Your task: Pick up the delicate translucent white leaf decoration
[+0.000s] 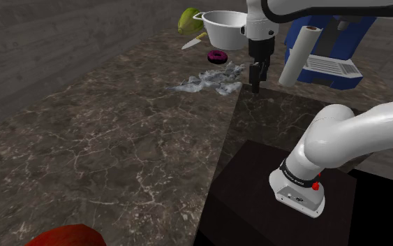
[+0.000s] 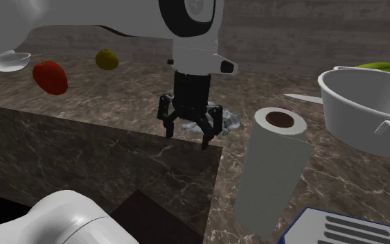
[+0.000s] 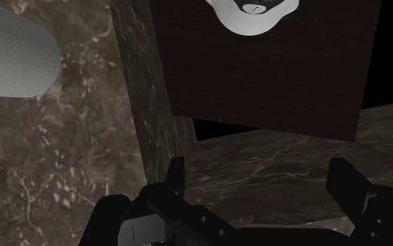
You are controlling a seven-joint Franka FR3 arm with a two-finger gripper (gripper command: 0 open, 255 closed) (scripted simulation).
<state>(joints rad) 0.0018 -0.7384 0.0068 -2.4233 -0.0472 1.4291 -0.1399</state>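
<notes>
The dark stand (image 1: 257,203) sits at the shoulder view's 5 o'clock, against the marbled worktop (image 1: 118,140). Beyond it, toward 12 o'clock, the black jaws hang released and empty above the worktop's edge. The translucent white leaf (image 1: 205,80) lies on the worktop just beside them, at their 9 o'clock. Nothing is gripped yet; shifting over, lowering, closing gently and lifting all seem left to do.

The leaf decoration (image 1: 207,81) is a pale, translucent grey-white piece with a ragged, crinkled outline. It lies flat on the dark marbled table (image 1: 104,140), just beside the tool (image 1: 255,85) on the shoulder view's left, apart from its fingers. The second exterior view shows it behind the tool, partly hidden.
</notes>
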